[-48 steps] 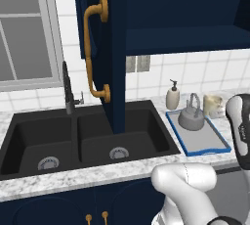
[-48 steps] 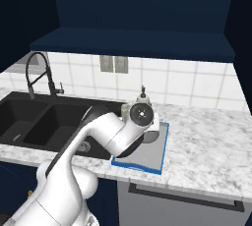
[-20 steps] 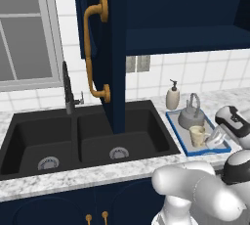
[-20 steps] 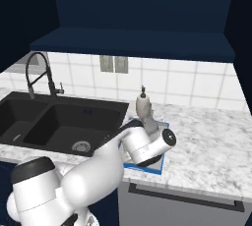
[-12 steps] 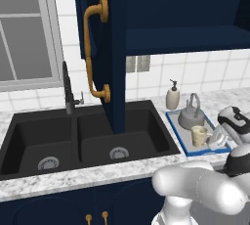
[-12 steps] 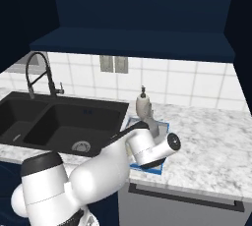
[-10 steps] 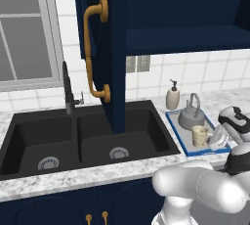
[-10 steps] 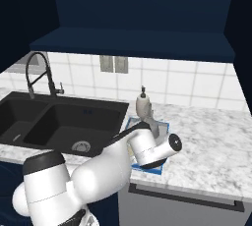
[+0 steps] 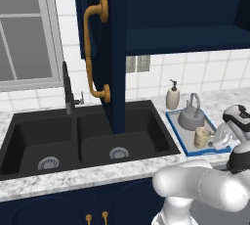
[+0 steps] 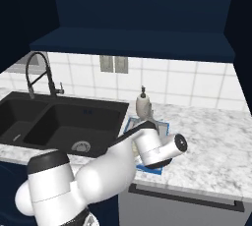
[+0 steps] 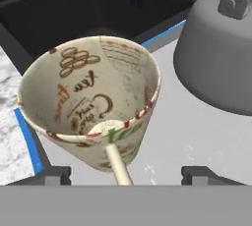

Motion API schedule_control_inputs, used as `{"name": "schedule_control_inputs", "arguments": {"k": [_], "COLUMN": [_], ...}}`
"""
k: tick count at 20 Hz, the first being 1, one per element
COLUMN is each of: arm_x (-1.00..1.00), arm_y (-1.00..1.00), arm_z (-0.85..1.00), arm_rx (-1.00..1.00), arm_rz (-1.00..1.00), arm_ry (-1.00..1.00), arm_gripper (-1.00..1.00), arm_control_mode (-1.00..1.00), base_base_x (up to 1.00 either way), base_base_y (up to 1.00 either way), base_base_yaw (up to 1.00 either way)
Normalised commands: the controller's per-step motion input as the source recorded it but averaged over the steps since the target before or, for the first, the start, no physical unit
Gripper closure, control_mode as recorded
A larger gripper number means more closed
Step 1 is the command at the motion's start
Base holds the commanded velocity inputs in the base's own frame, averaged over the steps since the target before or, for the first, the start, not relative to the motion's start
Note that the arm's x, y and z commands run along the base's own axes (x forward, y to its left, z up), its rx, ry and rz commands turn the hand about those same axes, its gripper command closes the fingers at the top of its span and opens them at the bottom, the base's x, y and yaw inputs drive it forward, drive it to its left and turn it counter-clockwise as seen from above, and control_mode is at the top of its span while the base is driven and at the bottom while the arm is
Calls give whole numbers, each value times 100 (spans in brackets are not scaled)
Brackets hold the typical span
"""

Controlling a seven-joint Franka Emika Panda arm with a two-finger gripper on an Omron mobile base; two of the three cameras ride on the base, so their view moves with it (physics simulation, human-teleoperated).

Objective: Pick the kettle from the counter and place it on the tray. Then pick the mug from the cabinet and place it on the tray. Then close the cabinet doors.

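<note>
You have the mug (image 11: 93, 104) standing on the tray (image 9: 181, 142), just in front of the kettle (image 9: 191, 117), which sits on the same tray toward the wall. In the hand view the mug stands between the two dark fingertips (image 11: 53, 175), which stand apart on either side of it with a gap to the cup wall: the fingers are spread and not clamping it. Your gripper (image 11: 125, 175) is right at the mug, on the side away from the kettle.

Relative to the tray: the sink (image 9: 83, 136) lies just beside it on the left, set into the counter (image 10: 216, 141); the soap bottle (image 9: 172, 96) stands just behind it by the tiled wall; the cabinet (image 9: 185, 13) hangs above it with the door (image 9: 100, 48) swung out over the sink, its golden handle (image 9: 93, 48) facing you
</note>
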Motion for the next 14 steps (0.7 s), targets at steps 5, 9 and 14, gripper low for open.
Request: {"name": "schedule_control_inputs", "arguments": {"k": [5,9,14], "arm_x": [-15,-38,-34], "arm_y": [0,0,24], "arm_z": [11,35,57], "arm_rx": [0,0,0], "arm_rz": [0,0,0], "arm_ry": [0,0,0], "arm_gripper": [-100,-100,-100], "arm_control_mode": [-100,-100,-100], "base_base_x": [0,0,0], "base_base_y": [0,0,0], "base_base_yaw": [0,0,0]}}
